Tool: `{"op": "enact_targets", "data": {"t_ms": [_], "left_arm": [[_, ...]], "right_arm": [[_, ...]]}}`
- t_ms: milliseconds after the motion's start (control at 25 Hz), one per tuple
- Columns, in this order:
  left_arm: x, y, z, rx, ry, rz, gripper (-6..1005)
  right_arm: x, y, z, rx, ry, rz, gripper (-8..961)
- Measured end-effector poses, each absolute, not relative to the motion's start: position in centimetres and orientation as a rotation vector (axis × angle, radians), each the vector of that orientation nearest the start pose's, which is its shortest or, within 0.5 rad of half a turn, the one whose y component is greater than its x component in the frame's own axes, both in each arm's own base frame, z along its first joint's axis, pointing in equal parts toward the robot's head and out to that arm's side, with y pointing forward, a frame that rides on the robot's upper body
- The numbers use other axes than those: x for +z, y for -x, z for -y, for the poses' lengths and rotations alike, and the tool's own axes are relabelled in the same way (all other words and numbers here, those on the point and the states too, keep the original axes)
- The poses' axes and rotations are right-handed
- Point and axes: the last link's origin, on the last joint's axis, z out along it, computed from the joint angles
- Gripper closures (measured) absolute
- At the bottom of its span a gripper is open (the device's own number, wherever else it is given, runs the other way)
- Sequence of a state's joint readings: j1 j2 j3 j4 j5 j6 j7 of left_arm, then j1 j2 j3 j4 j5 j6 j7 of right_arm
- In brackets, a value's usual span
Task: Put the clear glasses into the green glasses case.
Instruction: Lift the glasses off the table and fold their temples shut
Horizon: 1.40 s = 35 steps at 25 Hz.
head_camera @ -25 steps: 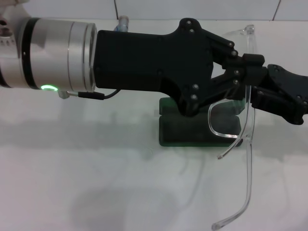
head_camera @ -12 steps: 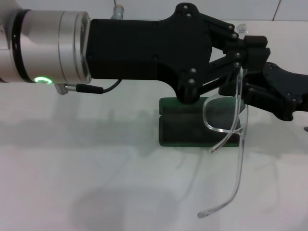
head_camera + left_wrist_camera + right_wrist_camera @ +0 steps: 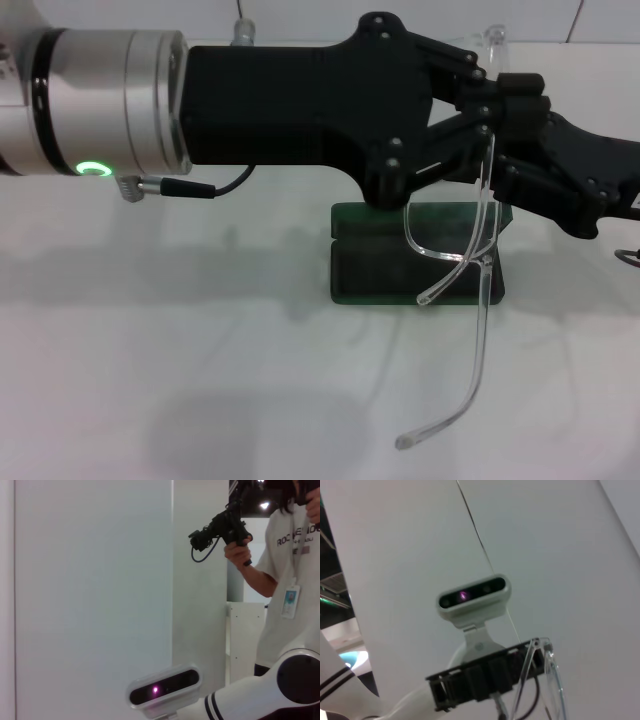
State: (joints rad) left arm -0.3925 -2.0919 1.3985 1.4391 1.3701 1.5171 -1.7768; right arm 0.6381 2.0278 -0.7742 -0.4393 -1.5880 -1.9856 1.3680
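The clear glasses [image 3: 483,215] hang in the air above the table, with the lens upright and both temples pointing down and forward. My left gripper [image 3: 495,100] reaches across from the left and is shut on their upper edge. My right gripper [image 3: 510,172] comes in from the right and touches the glasses' side just below that hold. The green glasses case [image 3: 375,262] lies on the table right under and behind the glasses, partly hidden by the left gripper. In the right wrist view, the glasses [image 3: 547,672] show beside the left gripper [image 3: 480,682].
The white table [image 3: 200,380] spreads out in front of the case, with a tiled wall behind it. The left arm's silver wrist [image 3: 100,100] fills the upper left. In the left wrist view, a person [image 3: 287,570] stands behind the robot.
Both grippers and the glasses have shifted left and slightly up. The lower temple tip has swung left, and the glasses now hang more squarely over the case.
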Motion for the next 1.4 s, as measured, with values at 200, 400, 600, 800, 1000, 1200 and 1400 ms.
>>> {"op": "enact_targets", "data": {"t_ms": [200,400,600,800,1000,1200,1400], "left_arm": [[2.8,7.0,-29.0,-1.162,2.923,0.012,925],[2.7,7.1,-29.0,-1.161,2.919,0.006,926],[2.5,7.3,-29.2,-1.161,2.922,0.022,926],[2.5,7.4,-29.2,-1.161,2.922,0.015,927],[3.0,7.1,-29.0,-1.203,2.91,0.005,927],[4.4,7.2,-28.6,-1.257,2.903,-0.028,928],[6.5,8.3,-28.2,-1.31,2.872,-0.036,928]], "right_arm": [[2.3,-18.2,-30.8,1.583,2.817,-0.386,838],[2.4,-18.2,-30.8,1.594,2.807,-0.378,838],[2.4,-18.3,-30.7,1.603,2.802,-0.374,839],[2.4,-18.4,-30.6,1.602,2.796,-0.37,838],[2.6,-19.0,-30.5,1.598,2.765,-0.388,838],[3.6,-20.1,-30.1,1.602,2.696,-0.393,838],[5.4,-21.6,-29.3,1.602,2.59,-0.365,837]]}}
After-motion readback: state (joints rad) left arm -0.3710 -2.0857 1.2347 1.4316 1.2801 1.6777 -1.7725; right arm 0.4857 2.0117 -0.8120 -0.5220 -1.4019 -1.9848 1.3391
